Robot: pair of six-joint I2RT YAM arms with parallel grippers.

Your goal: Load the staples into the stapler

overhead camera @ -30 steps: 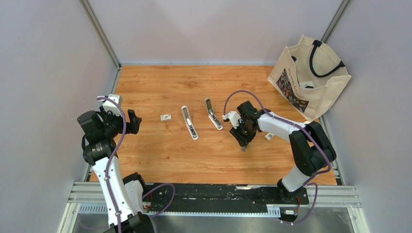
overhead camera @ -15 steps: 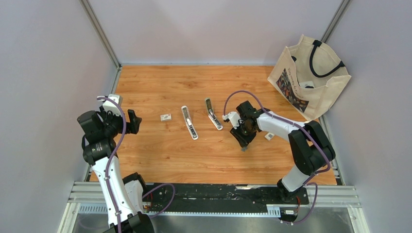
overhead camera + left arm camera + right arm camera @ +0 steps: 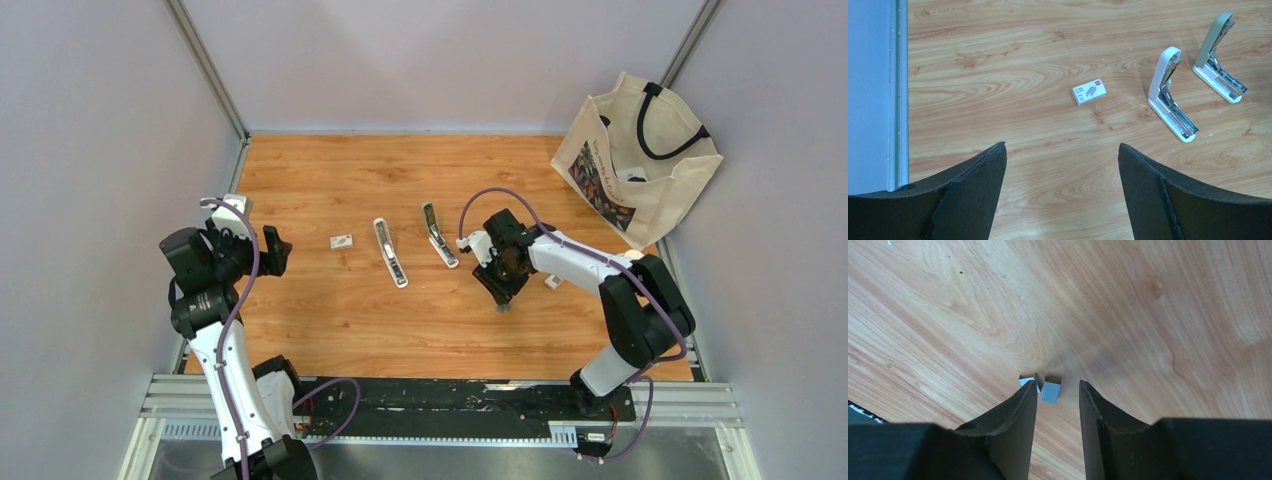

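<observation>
As the right jaws stand narrowly parted just above the counter, the staples lie loose between their tips, close against one finger and not yet pinched. That spot is right of the grey stapler and nearer the arm bases. Pick-up seems the step in hand; next, the jaws must close squarely on the strip, then carry it to that stapler's open tray. Far left of it, the left jaws gape, holding nothing.

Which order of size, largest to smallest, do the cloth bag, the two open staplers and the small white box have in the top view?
1. cloth bag, clearly the largest.
2. white stapler and grey-green stapler: they look alike, so I do not rank them.
3. small white box, the smallest.
</observation>
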